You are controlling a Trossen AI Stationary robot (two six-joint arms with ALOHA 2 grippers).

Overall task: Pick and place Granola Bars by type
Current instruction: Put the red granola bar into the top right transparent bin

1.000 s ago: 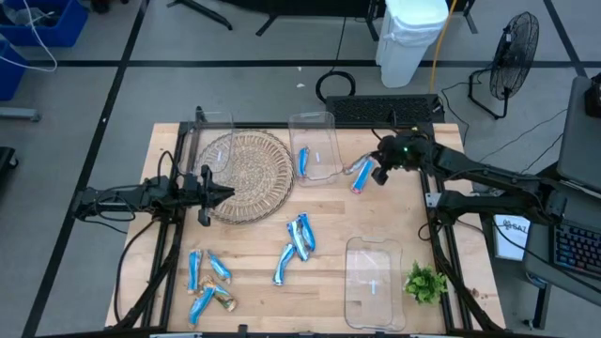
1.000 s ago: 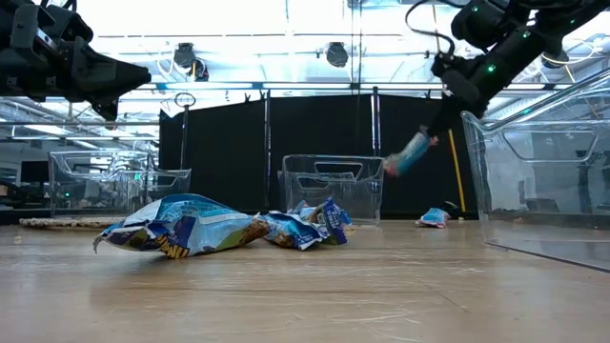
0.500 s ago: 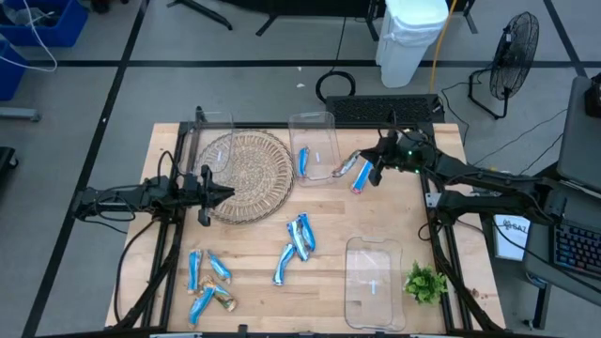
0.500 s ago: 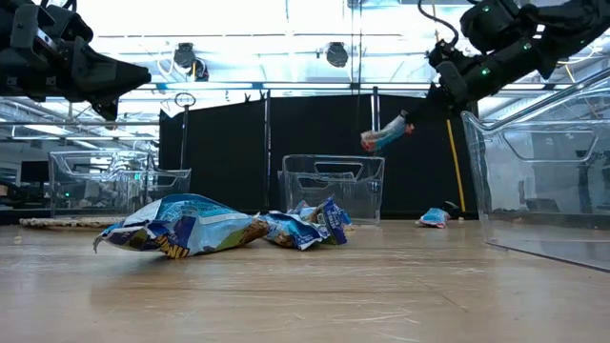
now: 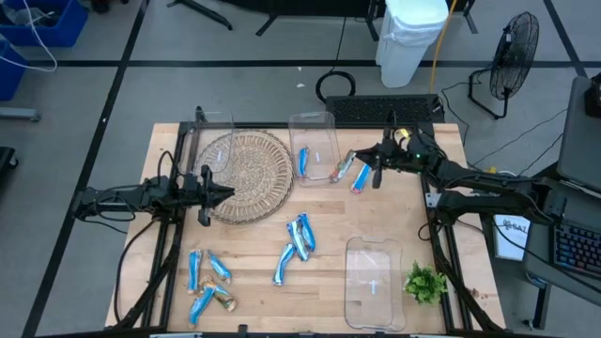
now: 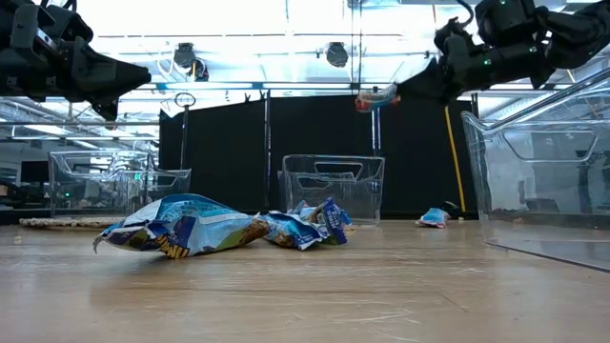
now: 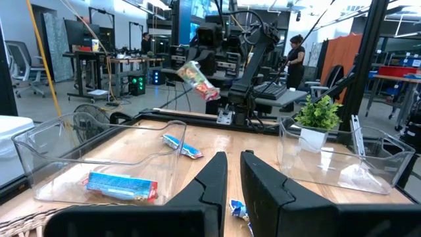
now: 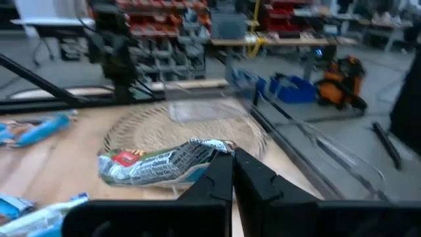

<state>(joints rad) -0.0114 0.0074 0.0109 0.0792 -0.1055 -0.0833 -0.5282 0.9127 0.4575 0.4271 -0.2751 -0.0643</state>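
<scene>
Right gripper (image 5: pixel 361 161) is clamped on one end of a grey-and-white wrapped granola bar with a red patch (image 8: pixel 164 160), holding it in the air above the right edge of the clear plastic bin at the back of the table (image 5: pixel 314 148). Inside that bin lies a blue-wrapped bar (image 5: pixel 303 161), and another blue bar (image 5: pixel 361 178) lies on the light wooden table (image 5: pixel 423 235) just beside the bin, under the gripper. Near the table's middle sits a small cluster of blue bars (image 5: pixel 296 244), with a further group of blue and brownish bars (image 5: pixel 207 282) at the front left. A second clear bin (image 5: pixel 374 282) stands at the front right. Left gripper (image 5: pixel 222 193) hovers over the round woven wicker tray (image 5: pixel 246 174), fingers nearly together, holding nothing.
</scene>
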